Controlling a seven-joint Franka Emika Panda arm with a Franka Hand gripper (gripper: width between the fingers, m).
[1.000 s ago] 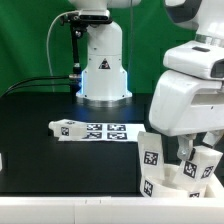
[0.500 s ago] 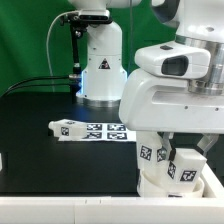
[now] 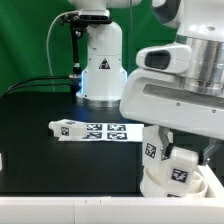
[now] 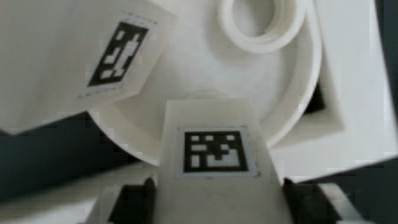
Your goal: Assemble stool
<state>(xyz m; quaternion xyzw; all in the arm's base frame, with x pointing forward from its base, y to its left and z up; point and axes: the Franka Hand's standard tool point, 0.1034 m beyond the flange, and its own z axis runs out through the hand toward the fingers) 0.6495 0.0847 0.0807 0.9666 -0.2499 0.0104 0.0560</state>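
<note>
Claw [image 4: 217, 196]: on my wrist feed only the dark tips of the fingers [image 4: 135, 192] show, cut off at the frame edge, one on each side of a white leg [image 4: 215, 140]. They sit tight against its flanks, so I log it as clamped on that leg (the contact line itself is blurry). The leg's tag faces the camera. Its far end meets the round seat [image 4: 196, 90]. I cannot tell whether it is in a socket or just resting on the disc. One round socket [image 4: 267, 22] shows near the seat's rim, partly cropped. A second leg [image 4: 116, 60], tagged, overlaps the seat's edge in this view. Whether the two touch is unclear.

In the exterior view, the arm's wrist housing [image 3: 175, 85] fills the right side and hides part of the claw, with its fingers visible under it. The seat [image 3: 165, 186] sits on the black table [image 3: 40, 150] near its front edge, on the exterior view's right. The clamped leg [image 3: 181, 172] and the second leg [image 3: 152, 150] rise from it, their lower ends hidden. A third leg [image 3: 62, 128] lies at the exterior view's left end of the marker board [image 3: 105, 131], well apart from the seat. Whether it touches the board I cannot say. A white object [image 3: 2, 160] is cut off at the exterior view's left edge and cannot be identified.
</note>
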